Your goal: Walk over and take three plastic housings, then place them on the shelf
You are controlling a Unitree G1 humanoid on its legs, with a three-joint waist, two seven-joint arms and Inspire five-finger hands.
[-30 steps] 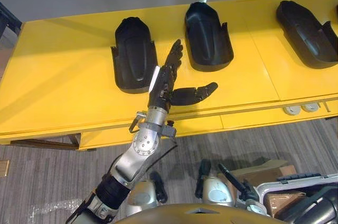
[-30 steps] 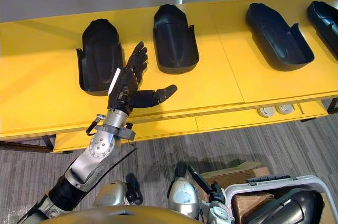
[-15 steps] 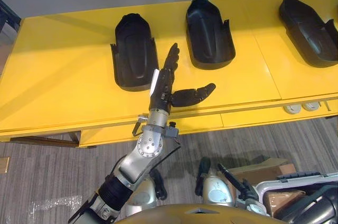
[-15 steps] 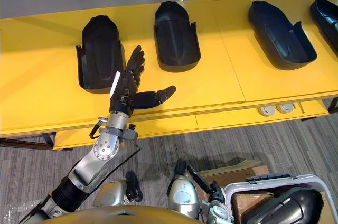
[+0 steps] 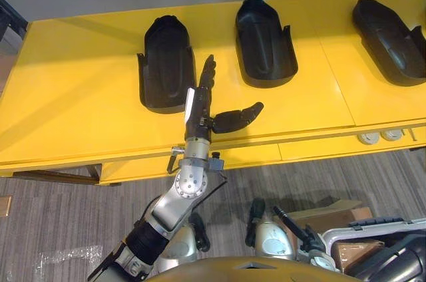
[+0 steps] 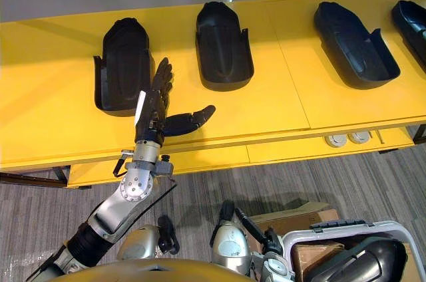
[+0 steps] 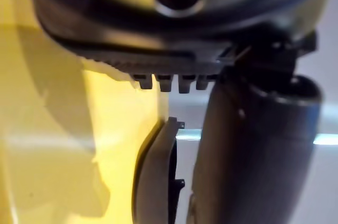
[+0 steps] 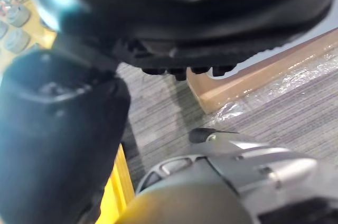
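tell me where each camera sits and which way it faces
Left eye view: on the head, looking down at the yellow table and black housings; open left hand shows.
Right eye view: beside it, same scene and hand.
Left wrist view: along the left hand, at table and one housing's edge.
Right wrist view: past the right hand, at floor and a box.
Shared: both eyes see the hand beside the leftmost housing.

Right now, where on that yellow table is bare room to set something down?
Widest bare patches: the table end left of the leftmost housing, and between the second housing and third housing. Crowded between the first two, where the open left hand is.
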